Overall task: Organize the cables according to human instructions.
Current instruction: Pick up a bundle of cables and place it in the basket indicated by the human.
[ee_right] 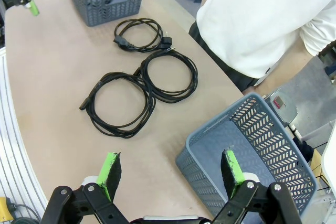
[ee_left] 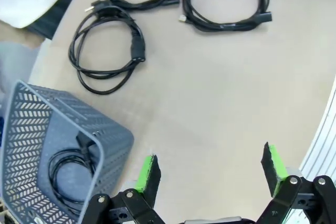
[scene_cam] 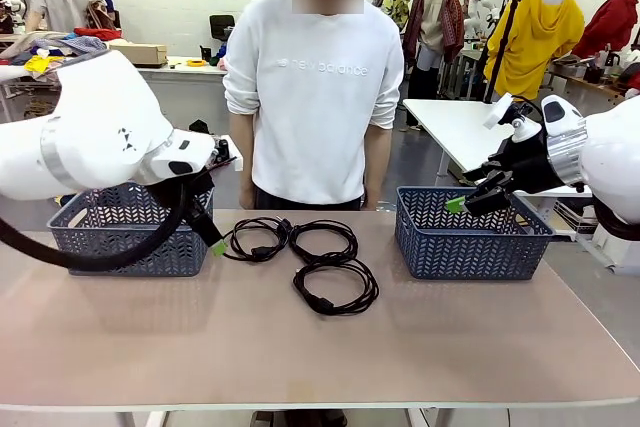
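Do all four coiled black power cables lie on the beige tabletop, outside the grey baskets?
No, one coiled black power cable lies inside the grey perforated plastic basket, while three others rest on the beige tabletop.

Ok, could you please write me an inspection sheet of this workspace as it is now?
Surface: tan table, flat.
Job's things: three coiled cords on the table between left basket and right basket; a fourth cord lies in the left basket.
Clutter: nothing seen.
Grippers: left gripper and right gripper both open, holding nothing.
Cables: left arm's black hose hangs before the left basket.
Surroundings: person stands at the far side; white table behind.
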`<state>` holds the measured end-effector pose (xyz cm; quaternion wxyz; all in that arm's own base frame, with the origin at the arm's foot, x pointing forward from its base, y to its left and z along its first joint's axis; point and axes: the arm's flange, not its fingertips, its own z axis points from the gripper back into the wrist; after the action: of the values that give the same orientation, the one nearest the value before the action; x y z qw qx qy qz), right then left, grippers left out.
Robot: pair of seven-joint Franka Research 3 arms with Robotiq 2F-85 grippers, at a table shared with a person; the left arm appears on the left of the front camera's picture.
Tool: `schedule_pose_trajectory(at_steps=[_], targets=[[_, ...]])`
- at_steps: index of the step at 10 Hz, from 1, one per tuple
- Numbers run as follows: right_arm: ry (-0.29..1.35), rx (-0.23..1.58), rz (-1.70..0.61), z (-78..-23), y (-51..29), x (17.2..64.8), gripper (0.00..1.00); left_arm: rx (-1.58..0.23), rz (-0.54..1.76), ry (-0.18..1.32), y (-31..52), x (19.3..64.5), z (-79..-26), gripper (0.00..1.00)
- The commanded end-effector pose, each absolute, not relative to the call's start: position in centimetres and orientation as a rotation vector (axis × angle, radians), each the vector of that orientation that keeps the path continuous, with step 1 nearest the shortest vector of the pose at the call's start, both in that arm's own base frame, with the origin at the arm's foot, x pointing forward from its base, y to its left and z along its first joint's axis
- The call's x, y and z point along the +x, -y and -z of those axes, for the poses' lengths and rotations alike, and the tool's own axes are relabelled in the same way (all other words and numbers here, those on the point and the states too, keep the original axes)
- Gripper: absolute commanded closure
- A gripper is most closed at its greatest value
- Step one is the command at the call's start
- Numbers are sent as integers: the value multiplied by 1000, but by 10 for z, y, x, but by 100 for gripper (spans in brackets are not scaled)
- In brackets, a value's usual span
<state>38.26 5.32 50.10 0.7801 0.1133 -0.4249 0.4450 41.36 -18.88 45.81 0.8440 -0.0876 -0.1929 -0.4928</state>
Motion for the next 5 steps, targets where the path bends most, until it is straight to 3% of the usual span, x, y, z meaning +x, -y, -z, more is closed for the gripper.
schedule_pose_trajectory(at_steps=[1, 5], targets=[[925, 245, -966, -500, -53, 384, 0, -206, 1057, 444, 180, 400, -448, 0], [925, 245, -966, -500, -53, 384, 0, -186, 1044, 411, 188, 405, -454, 0]])
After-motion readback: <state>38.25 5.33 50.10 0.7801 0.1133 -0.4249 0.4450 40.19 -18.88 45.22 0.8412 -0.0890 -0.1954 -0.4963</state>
